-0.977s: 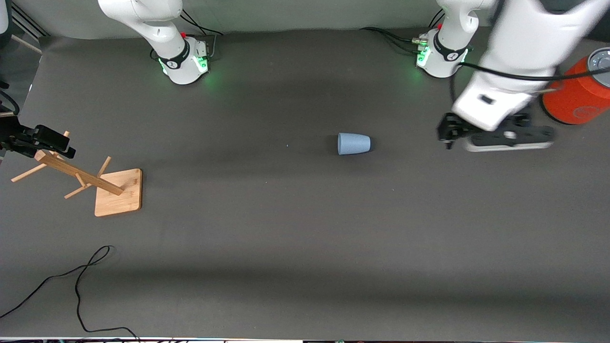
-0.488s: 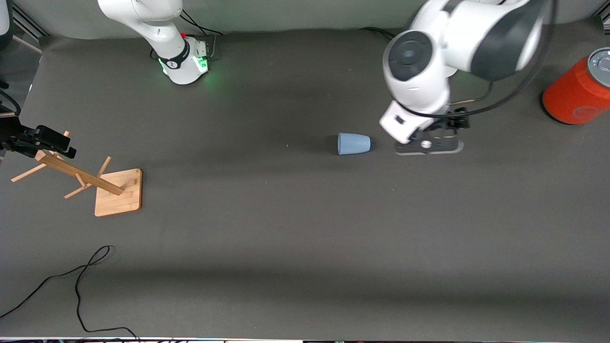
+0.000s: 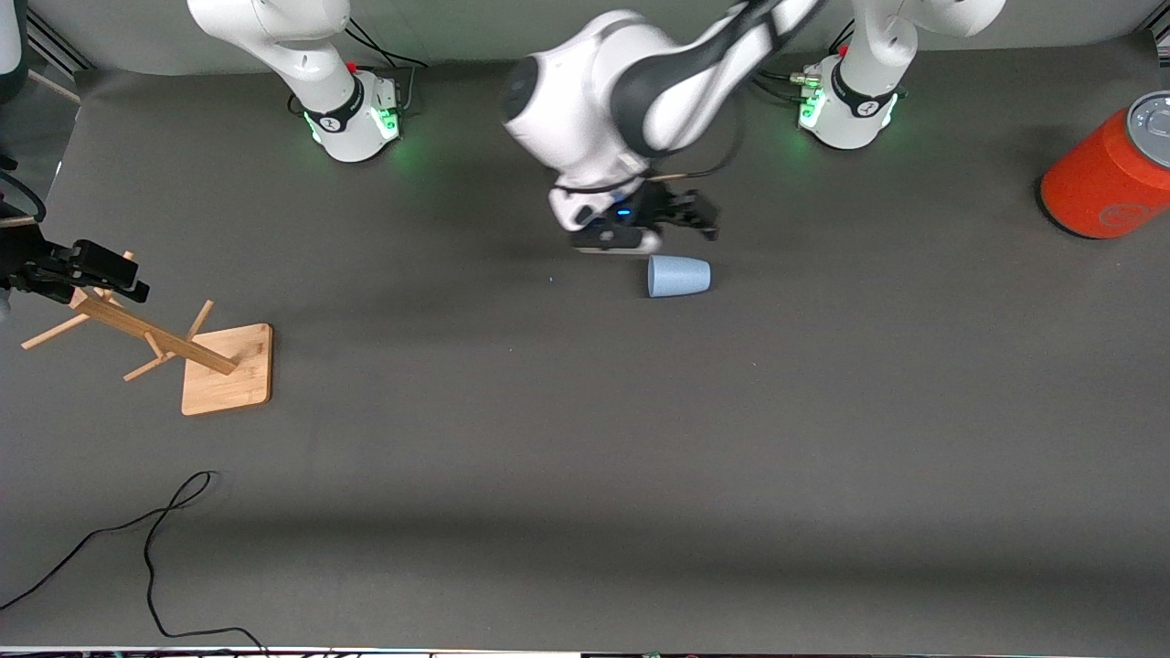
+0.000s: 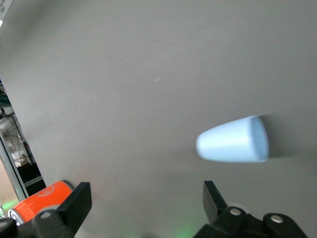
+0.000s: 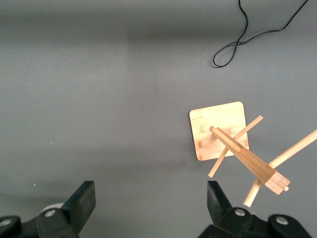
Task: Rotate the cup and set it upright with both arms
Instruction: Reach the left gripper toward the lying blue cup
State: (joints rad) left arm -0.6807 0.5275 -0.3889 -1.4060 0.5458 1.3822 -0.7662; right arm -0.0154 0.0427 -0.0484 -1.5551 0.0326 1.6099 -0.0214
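- Front view: The small pale blue tapered plastic cup (image 3: 678,276) is seen lying on its side on the dark grey table (image 3: 585,439), its wide mouth turned toward the right arm's end.
- Front view: The left arm's black two-finger gripper (image 3: 672,219) is held well above the table beside the cup, on the side farther from the front camera; no contact with the cup is seen.
- Front view: The large orange-red can with a grey lid (image 3: 1111,174) is located well apart from that gripper, at the left arm's end of the table.
- Front view: The right arm's black gripper (image 3: 78,270) is held over the top of the pale wooden peg rack on a square base (image 3: 164,343), where this arm waits. A thin black cable (image 3: 155,539) is laid nearer the front camera.
- Left wrist view: The left gripper's fingers (image 4: 77,203) are set wide apart and nothing is held. The cup (image 4: 233,140) is seen lying ahead of them; the orange-red can (image 4: 39,201) is shown at the frame's edge.
- Right wrist view: The right gripper's fingers (image 5: 84,201) are spread apart and empty. The wooden rack (image 5: 233,144) and the cable (image 5: 247,34) are seen below.
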